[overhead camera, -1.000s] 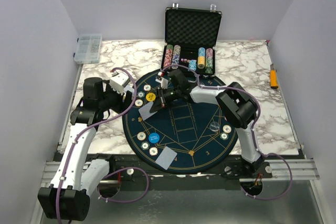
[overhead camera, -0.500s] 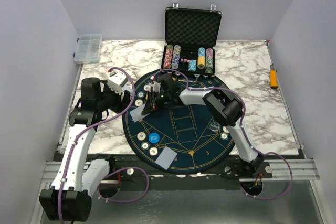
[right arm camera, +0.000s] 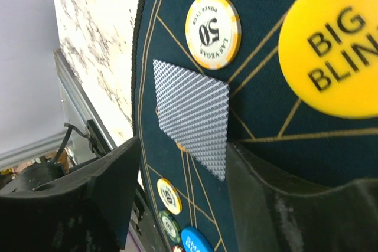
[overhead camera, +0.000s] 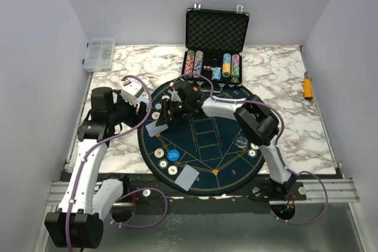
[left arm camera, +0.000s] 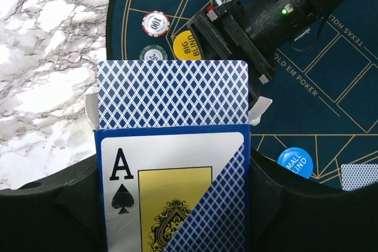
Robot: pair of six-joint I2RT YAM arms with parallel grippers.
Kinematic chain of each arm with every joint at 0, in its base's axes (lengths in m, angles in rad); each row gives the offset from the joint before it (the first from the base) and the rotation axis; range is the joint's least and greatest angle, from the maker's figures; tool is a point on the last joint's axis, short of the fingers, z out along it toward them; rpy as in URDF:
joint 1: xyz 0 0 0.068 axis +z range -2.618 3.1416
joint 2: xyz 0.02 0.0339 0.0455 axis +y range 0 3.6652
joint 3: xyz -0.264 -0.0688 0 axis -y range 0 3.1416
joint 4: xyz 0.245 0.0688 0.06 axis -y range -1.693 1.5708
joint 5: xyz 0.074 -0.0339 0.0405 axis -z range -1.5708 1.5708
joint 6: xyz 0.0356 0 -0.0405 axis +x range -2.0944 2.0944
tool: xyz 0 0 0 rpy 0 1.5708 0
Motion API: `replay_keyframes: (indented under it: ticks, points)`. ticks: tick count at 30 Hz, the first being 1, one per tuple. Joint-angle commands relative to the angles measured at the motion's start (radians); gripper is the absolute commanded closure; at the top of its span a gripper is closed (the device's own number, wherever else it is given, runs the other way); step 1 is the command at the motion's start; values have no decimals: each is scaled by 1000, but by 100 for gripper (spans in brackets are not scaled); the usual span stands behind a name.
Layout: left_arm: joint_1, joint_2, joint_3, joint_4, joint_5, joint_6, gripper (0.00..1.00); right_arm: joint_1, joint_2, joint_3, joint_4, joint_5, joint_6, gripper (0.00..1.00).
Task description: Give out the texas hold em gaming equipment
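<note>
My L gripper (left arm camera: 176, 216) clamped on card pack (left arm camera: 171, 95), R gripper (right arm camera: 180, 205) jaws apart, over single card (right arm camera: 192, 116) flat on mat (right arm camera: 266, 116), beside yellow big-blind disc (right arm camera: 336, 51)

Even, diffuse light falls from above. The overhead view is bright and sharp, with a lilac cast on the walls. The marble table (overhead camera: 283, 87) is evenly lit, and shadows are faint and soft-edged. In the left wrist view the card box (left arm camera: 171, 146) is crisp. In the right wrist view the near fingers (right arm camera: 283, 205) are dark and blurred, while the card (right arm camera: 192, 116) is sharp.
</note>
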Motion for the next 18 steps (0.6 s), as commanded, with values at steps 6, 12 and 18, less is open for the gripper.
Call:
replay_keyframes:
  ticks: [6,12,18]
  points:
    - [9,4,3,17,52,8,100,-20,-91,-58,-212,159,-100,20]
    - [9,0,3,16,71,38,100,-51,-233,-67,-252,36,-245,1]
    - [8,39,37,-12,107,87,100,-163,-421,-125,-280,-196,-395,0]
